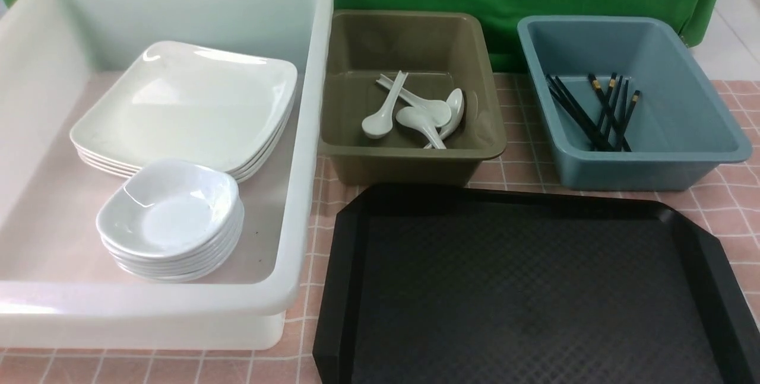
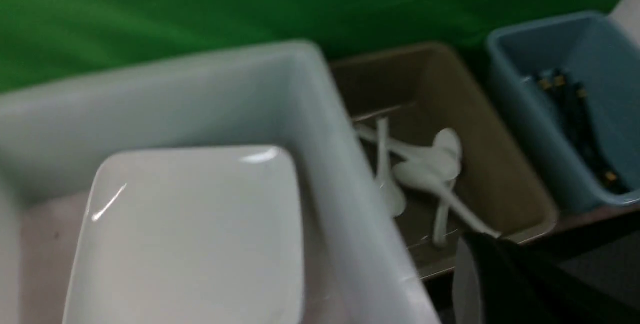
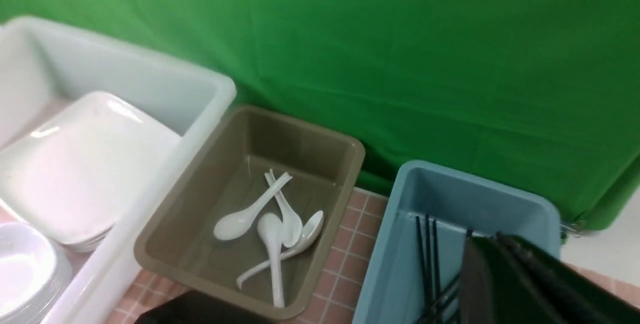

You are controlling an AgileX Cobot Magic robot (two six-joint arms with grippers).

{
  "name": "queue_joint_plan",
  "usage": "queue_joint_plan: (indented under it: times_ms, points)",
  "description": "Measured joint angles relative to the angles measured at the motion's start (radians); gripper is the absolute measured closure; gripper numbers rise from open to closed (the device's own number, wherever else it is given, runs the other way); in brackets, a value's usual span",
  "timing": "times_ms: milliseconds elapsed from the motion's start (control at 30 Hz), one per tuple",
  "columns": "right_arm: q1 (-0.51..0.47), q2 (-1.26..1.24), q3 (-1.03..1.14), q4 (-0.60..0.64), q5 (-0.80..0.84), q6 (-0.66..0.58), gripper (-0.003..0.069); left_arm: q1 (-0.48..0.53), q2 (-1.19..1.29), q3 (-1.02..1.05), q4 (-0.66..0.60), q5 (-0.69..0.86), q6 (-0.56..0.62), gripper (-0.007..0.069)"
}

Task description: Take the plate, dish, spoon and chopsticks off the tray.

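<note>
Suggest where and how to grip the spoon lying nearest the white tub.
I'd pinch its grooved handle across its width from above, about midway. The handle is narrow and slopes up away from the bowl, which rests on the bottom of the olive tub. Its tip crosses another spoon's handle, so I'd avoid that end.

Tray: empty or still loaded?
Empty as far as seen: the front view shows only bare textured surface on the tray; its near edge is out of frame.

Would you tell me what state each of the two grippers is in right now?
Left gripper: closed, holding nothing.
Right gripper: closed, holding nothing.
</note>
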Motion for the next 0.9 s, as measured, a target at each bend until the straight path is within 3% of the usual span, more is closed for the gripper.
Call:
queue_joint_plan:
  times_ms: [133, 367, 400, 500, 600, 733, 900]
  points:
    - [0.0, -0.204, 0.24, -0.006, -0.051, 0.0, 0.0629, -0.047, -0.206, 0.135, -0.012, -0.047, 0.0, 0.0627]
    - [0.0, -0.825, 1.007, -0.008, -0.587, 0.01, 0.0629, -0.056, -0.709, 0.667, -0.002, -0.274, -0.059, 0.0627]
    - [0.0, -0.825, 1.007, -0.008, -0.604, 0.01, 0.0629, -0.056, -0.709, 0.683, -0.002, -0.282, -0.061, 0.0627]
    - [0.0, -1.085, 1.383, -0.008, -0.914, 0.056, 0.0629, -0.056, -0.915, 0.971, -0.014, -0.432, -0.085, 0.0627]
    - [0.0, -1.24, 1.614, -0.008, -1.126, 0.083, 0.0629, -0.056, -1.027, 1.155, -0.021, -0.545, -0.088, 0.0627]
    - [0.0, -1.351, 1.778, -0.008, -1.323, 0.091, 0.0616, -0.056, -1.095, 1.298, -0.068, -0.67, -0.104, 0.0627]
    - [0.0, -1.358, 1.806, -0.008, -1.397, 0.098, 0.0563, -0.056, -1.101, 1.347, -0.087, -0.763, -0.104, 0.0627]
